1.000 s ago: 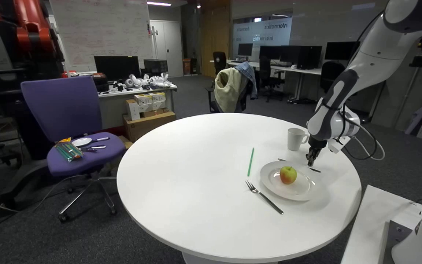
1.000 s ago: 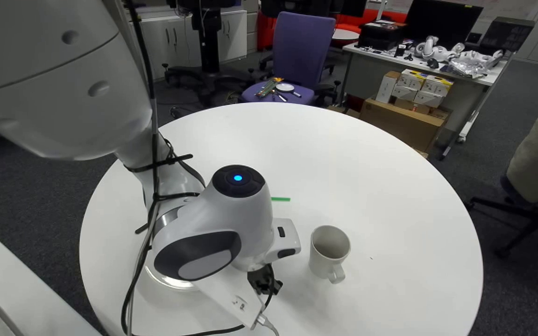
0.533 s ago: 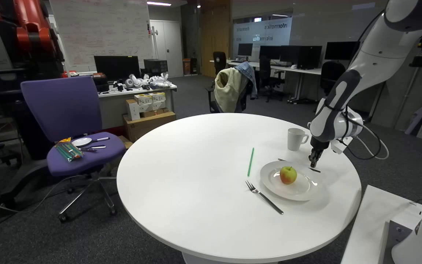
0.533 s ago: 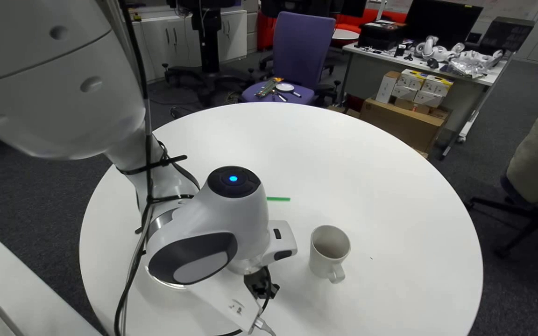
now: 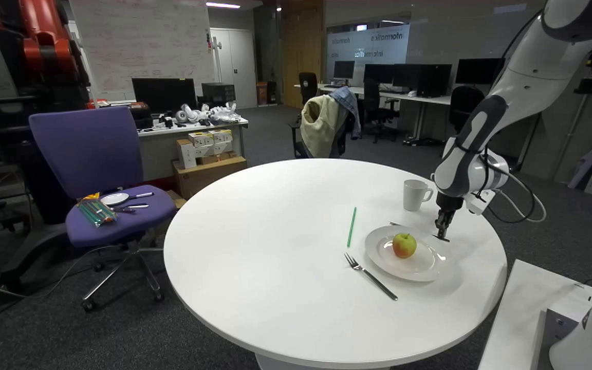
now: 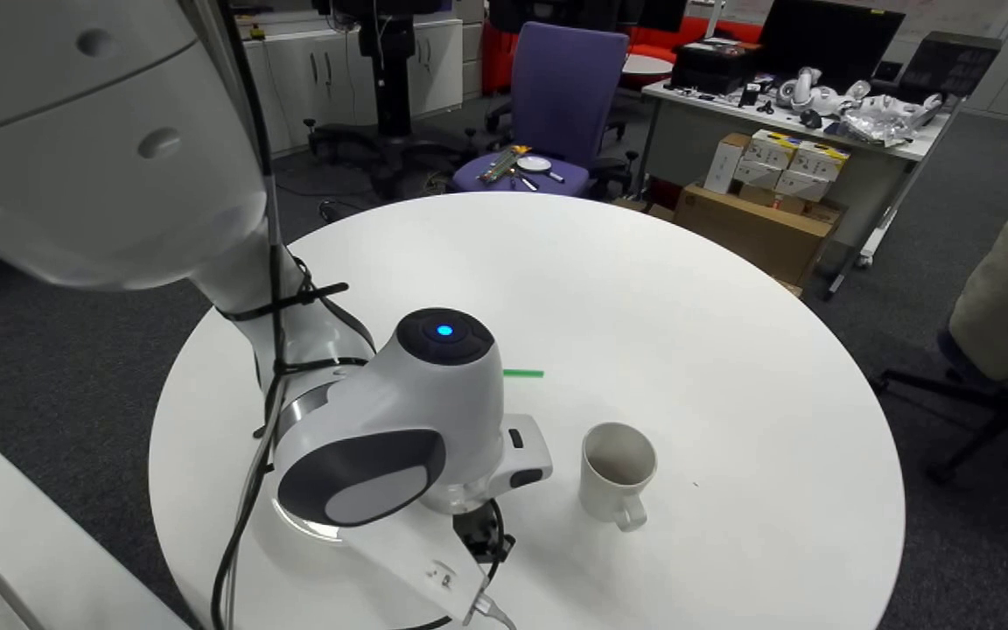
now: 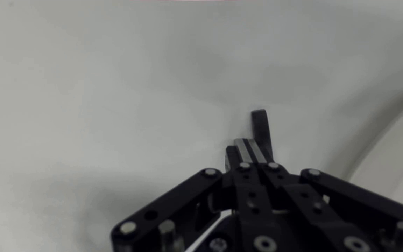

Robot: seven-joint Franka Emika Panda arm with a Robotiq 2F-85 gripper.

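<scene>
One apple (image 5: 404, 245) sits on the plate (image 5: 418, 270) near the gripper (image 7: 250, 150), fully closed beside a dark strip (image 7: 261, 129).

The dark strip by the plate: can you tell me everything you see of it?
The strip is thin and dark with a blunt end; its material is hard to tell. It appears to lie on the white table. In the wrist view, its blunt end is apart from the plate, and the shut end effector covers the rest. In an exterior view, the end effector points down right at it; whether they touch, I cannot tell.
</scene>
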